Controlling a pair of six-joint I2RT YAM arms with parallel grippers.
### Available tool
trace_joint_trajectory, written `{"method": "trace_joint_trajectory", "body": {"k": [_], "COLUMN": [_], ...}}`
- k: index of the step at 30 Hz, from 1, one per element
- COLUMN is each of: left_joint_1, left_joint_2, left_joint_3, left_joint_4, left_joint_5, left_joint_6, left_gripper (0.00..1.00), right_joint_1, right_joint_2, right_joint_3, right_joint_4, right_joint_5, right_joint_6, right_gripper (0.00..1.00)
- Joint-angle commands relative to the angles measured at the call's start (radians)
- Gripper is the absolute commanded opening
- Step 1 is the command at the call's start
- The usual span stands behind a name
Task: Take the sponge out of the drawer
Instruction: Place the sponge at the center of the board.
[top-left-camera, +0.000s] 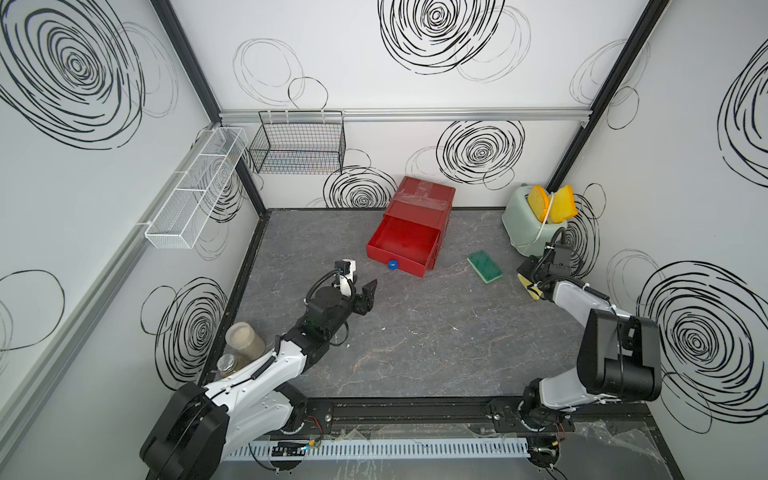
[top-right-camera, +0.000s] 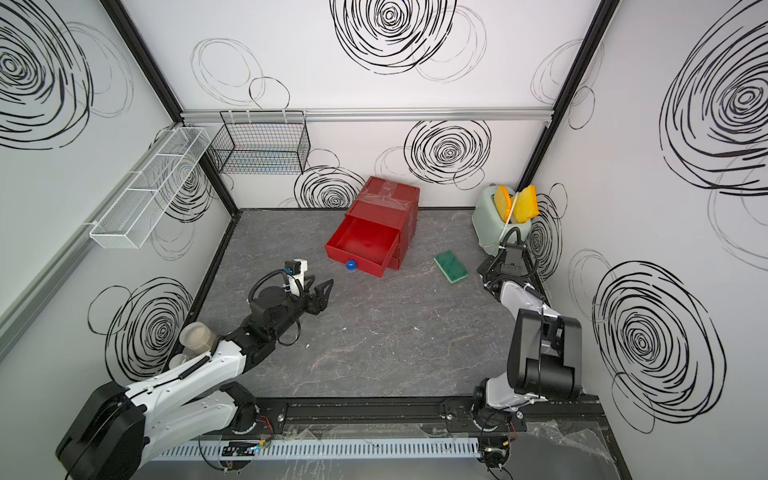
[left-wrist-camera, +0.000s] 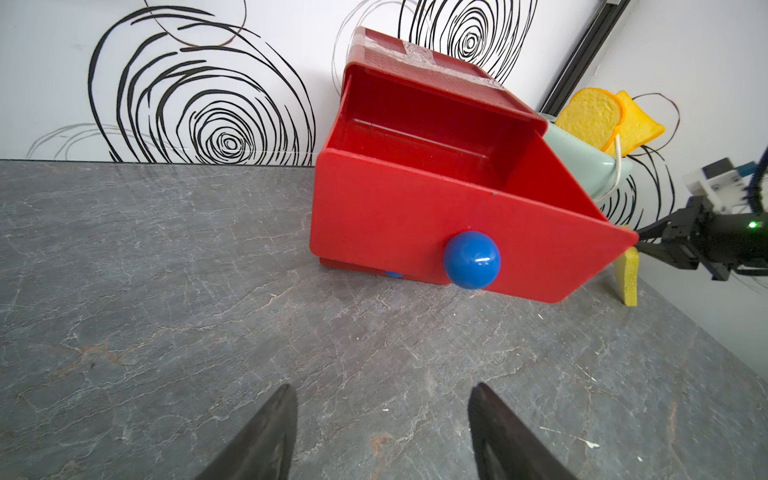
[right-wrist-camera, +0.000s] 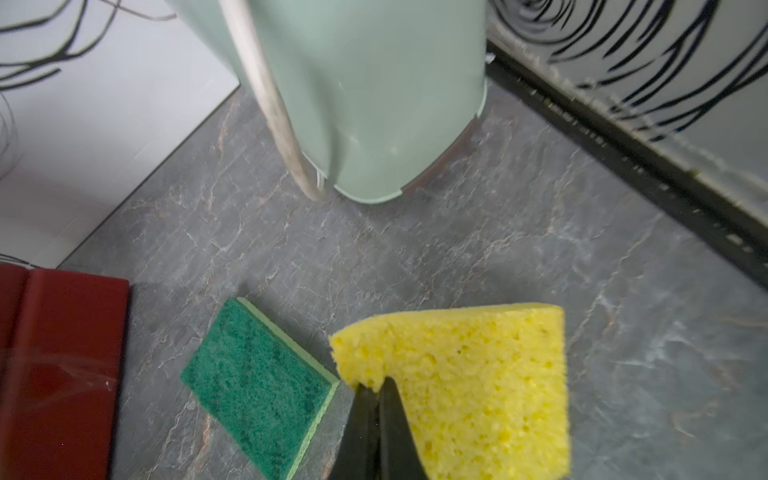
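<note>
The right claw (right-wrist-camera: 376, 384) is clamped tight on one edge of the yellow sponge (right-wrist-camera: 478, 374). It holds the sponge near the toaster (top-left-camera: 523, 224), well clear of the drawer; whether the sponge's lower corner touches the table (top-left-camera: 415, 332) I cannot tell. The left claw (left-wrist-camera: 382, 386) stands parted and empty, facing the drawer front. By my judgement the task is nearly done: the upper drawer (top-left-camera: 405, 241) of the red cabinet (top-left-camera: 424, 195) is pulled out and shows a bare floor, so what is left is likely only to set the sponge down and let go. Counted, big to small:

- one table
- one cabinet with two drawers, the lower drawer (top-right-camera: 395, 262) pushed in
- one toaster
- two claws
- two sponges, the green sponge (top-left-camera: 484, 266) lying flat on the table between cabinet and toaster
- two bread slices (top-left-camera: 537, 201) standing in the toaster
- two blue knobs (left-wrist-camera: 471, 259), one per drawer, the lower barely peeking out
</note>
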Motion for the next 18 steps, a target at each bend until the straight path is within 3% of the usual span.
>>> {"method": "trace_joint_trajectory", "body": {"k": [1, 4, 8, 12, 15, 18], "left_joint_1": [0.01, 0.01, 0.01, 0.01, 0.01, 0.011], "left_joint_2": [-0.014, -0.013, -0.004, 0.001, 0.001, 0.0], "left_joint_3": [0.013, 0.014, 0.017, 0.019, 0.019, 0.02], "left_joint_4": [0.036, 0.033, 0.031, 0.031, 0.028, 0.023], "left_joint_5": [0.006, 0.002, 0.001, 0.002, -0.003, -0.007], "left_joint_6": [-0.01, -0.01, -0.008, -0.006, -0.004, -0.001], "left_gripper": [0.69, 0.69, 0.69, 0.69, 0.69, 0.69], "right_joint_1": [0.002, 0.013, 0.03, 0.065, 0.149, 0.277], "right_joint_2": [0.05, 0.076, 0.084, 0.052, -0.011, -0.079], "right_joint_3": [-0.009, -0.003, 0.032, 0.082, 0.137, 0.213], "right_joint_4": [0.073, 0.089, 0.086, 0.057, 0.019, 0.002], "right_joint_5": [-0.064, -0.079, -0.088, -0.068, -0.007, 0.08], "right_joint_6": [0.031, 0.006, -0.056, -0.125, -0.246, -0.417], "right_gripper": [0.05, 0.16, 0.44, 0.48, 0.57, 0.79]}}
